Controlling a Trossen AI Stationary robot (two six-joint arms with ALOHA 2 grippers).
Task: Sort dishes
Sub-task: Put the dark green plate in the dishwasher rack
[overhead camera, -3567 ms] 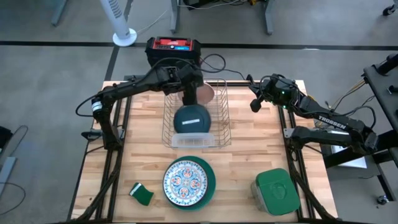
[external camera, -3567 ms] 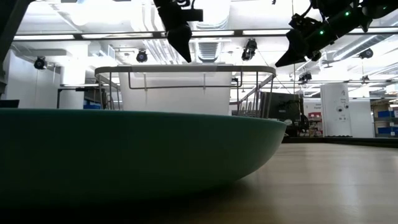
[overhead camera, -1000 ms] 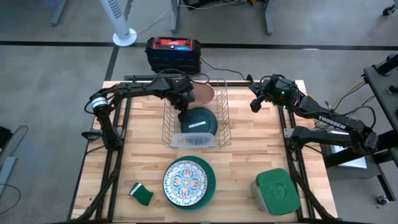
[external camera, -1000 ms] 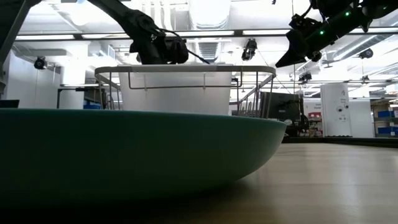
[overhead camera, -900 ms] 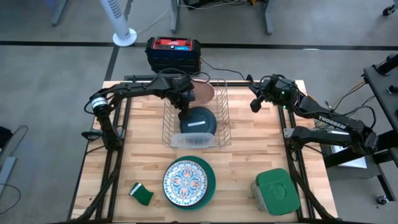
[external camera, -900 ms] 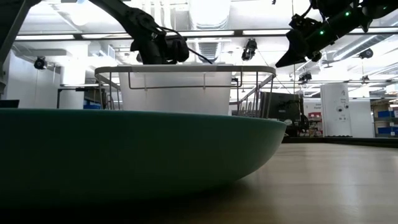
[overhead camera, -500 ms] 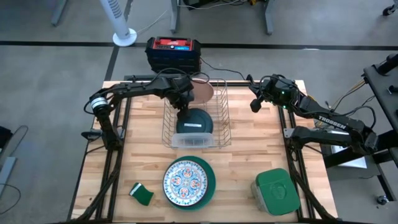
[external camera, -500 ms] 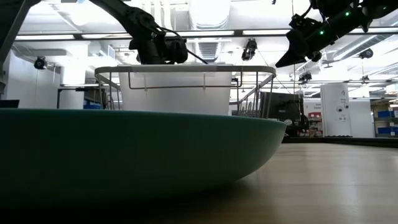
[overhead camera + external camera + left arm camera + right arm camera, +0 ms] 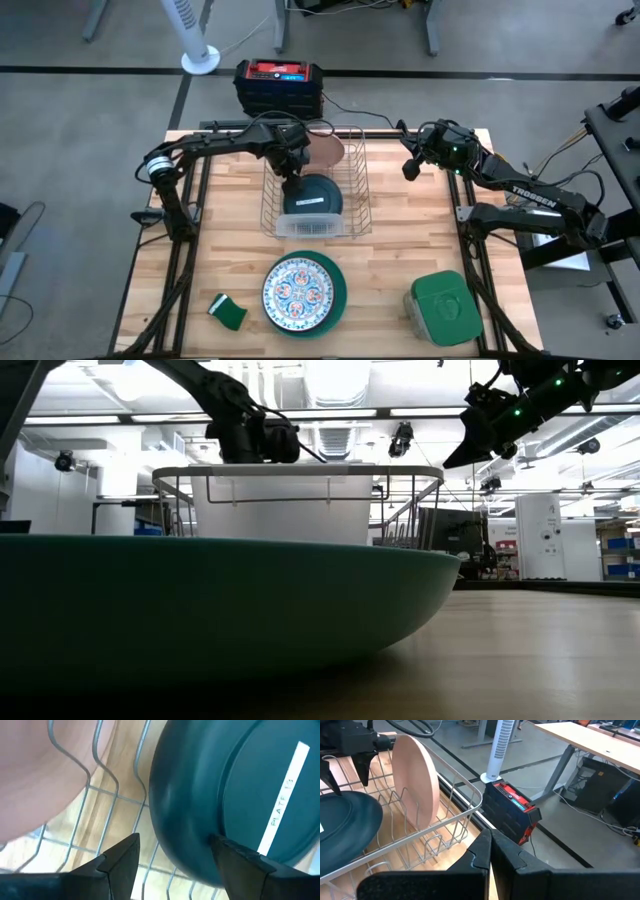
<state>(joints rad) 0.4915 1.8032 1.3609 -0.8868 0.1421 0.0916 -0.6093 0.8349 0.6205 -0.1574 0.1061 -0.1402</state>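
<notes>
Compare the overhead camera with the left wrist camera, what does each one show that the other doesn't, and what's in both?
Only the high view shows the patterned plate stacked on a bright teal-green plate, the green sponge, the green-lidded container, and the right gripper, shut, held beside the rack.

Only the left wrist view shows the printed white label up close on the dark teal plate and the left gripper's fingers open, one of them against that plate's rim.

Both show the wire dish rack, the dark teal plate and the salmon-pink plate in it.
</notes>
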